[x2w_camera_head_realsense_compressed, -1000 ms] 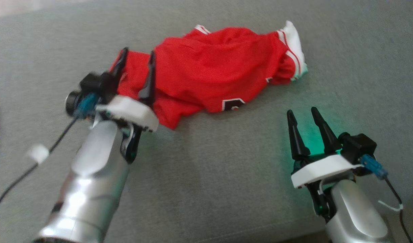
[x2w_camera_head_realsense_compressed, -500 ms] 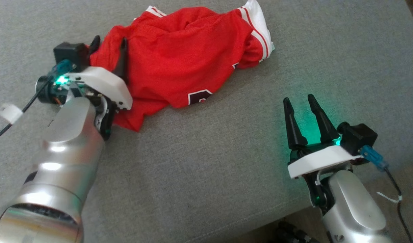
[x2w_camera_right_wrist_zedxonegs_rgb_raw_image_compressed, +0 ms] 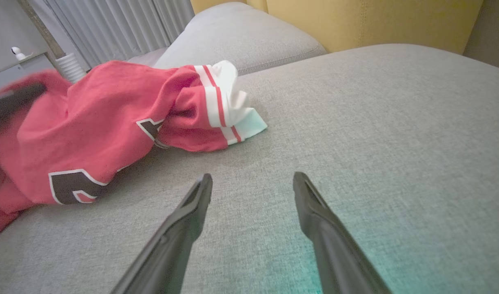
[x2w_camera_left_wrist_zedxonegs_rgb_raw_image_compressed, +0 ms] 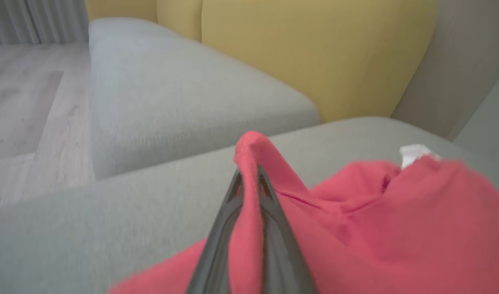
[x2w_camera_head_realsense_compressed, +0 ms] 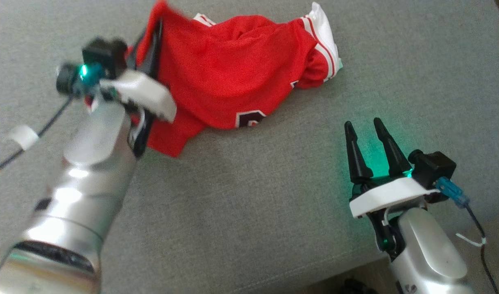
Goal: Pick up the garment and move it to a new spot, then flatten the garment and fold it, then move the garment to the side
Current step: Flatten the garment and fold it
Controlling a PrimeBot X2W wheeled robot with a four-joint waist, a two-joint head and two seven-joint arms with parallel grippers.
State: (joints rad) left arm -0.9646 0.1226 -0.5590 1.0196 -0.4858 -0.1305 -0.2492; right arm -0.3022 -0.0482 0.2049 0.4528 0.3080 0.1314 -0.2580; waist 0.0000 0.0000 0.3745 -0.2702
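- Left gripper (x2w_camera_left_wrist_zedxonegs_rgb_raw_image_compressed: 248, 177) is clenched on the jersey's (x2w_camera_head_realsense_compressed: 233, 73) edge, holding it up in a peak.
- The rest of the jersey lies crumpled on the grey cushion (x2w_camera_head_realsense_compressed: 253, 204).
- Right gripper (x2w_camera_head_realsense_compressed: 362, 122) is spread, empty, near the jersey.

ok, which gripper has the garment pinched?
The left gripper: its fingers are shut on a raised fold of the red garment. The right gripper is open over bare sofa, apart from it.

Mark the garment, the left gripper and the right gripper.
garment (x2w_camera_head_realsense_compressed: 237, 77), head view, red middle panel.
left gripper (x2w_camera_left_wrist_zedxonegs_rgb_raw_image_compressed: 249, 173), left wrist view, between its closed fingertips.
right gripper (x2w_camera_right_wrist_zedxonegs_rgb_raw_image_compressed: 253, 177), right wrist view, between its open fingertips.
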